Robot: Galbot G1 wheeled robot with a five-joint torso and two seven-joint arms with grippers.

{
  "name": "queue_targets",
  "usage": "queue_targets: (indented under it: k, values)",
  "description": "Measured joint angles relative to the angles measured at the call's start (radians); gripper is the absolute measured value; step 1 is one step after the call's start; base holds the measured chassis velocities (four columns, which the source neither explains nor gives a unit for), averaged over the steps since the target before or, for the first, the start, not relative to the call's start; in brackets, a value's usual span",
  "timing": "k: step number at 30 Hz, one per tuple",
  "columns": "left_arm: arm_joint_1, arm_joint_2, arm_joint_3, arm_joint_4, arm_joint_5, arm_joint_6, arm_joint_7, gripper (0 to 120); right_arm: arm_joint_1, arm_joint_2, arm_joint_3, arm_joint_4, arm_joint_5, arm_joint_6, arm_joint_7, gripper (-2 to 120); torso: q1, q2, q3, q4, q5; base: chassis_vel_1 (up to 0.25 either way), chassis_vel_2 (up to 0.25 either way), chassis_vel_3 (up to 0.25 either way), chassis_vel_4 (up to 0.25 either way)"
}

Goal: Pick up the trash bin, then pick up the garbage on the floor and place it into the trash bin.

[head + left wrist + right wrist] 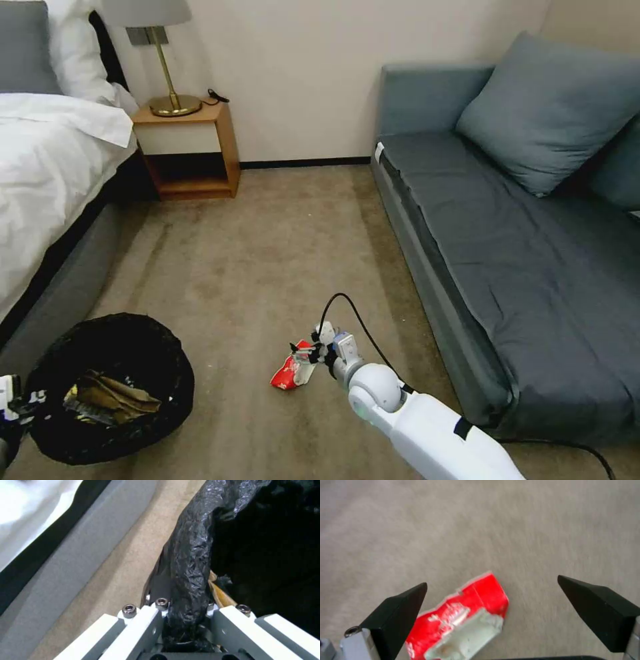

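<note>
The trash bin (113, 387), lined with a wrinkly black bag, sits at the lower left of the head view, with tan and yellow-brown wrappers (110, 400) inside. My left gripper (186, 615) is shut on the bin's bagged rim (190, 562) at its left side. A red-and-white snack bag (292, 370) lies on the carpet. My right gripper (308, 352) hangs just above the bag, open. In the right wrist view the snack bag (460, 620) lies between the two black fingertips (400, 610), which are spread wide.
A bed (47, 180) runs along the left, with a wooden nightstand (190, 147) and a lamp (167, 60) at the back wall. A grey sofa (520, 247) fills the right. Open carpet (267, 247) lies between them.
</note>
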Motion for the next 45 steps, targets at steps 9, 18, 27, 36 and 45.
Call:
queue_targets:
  k: [9, 18, 27, 36, 45]
  values:
    - [0.001, 0.004, -0.013, 0.003, -0.002, -0.001, 0.002, 3, 0.023, 0.079, 0.004, -0.132, 0.065, -0.029, 0.011, 100, 0.000, 0.000, 0.000, 0.0000, -0.0001, 0.000, 0.000, 0.000, 0.000]
    - [-0.002, 0.003, 0.002, -0.006, -0.001, -0.001, 0.002, 3, 0.034, 0.123, -0.005, -0.198, 0.061, -0.035, -0.020, 93, 0.000, 0.000, 0.000, -0.0001, -0.0002, 0.000, 0.000, 0.000, 0.000]
    - [0.002, 0.003, -0.004, -0.018, -0.002, 0.000, 0.002, 3, 0.024, 0.137, -0.004, -0.229, 0.027, -0.030, -0.015, 62, 0.000, 0.000, 0.000, -0.0001, -0.0003, 0.000, 0.000, 0.000, 0.000]
    - [0.004, 0.004, -0.007, -0.022, -0.005, 0.000, 0.004, 3, 0.017, 0.135, -0.004, -0.233, 0.017, -0.028, -0.018, 32, 0.000, 0.000, 0.000, -0.0001, -0.0002, 0.000, 0.000, 0.000, 0.000]
    - [0.003, -0.003, -0.001, -0.030, -0.006, -0.001, 0.004, 3, -0.007, 0.119, 0.020, -0.197, 0.003, -0.007, -0.016, 0, 0.000, 0.000, 0.000, -0.0002, -0.0001, 0.000, 0.000, 0.000, 0.000]
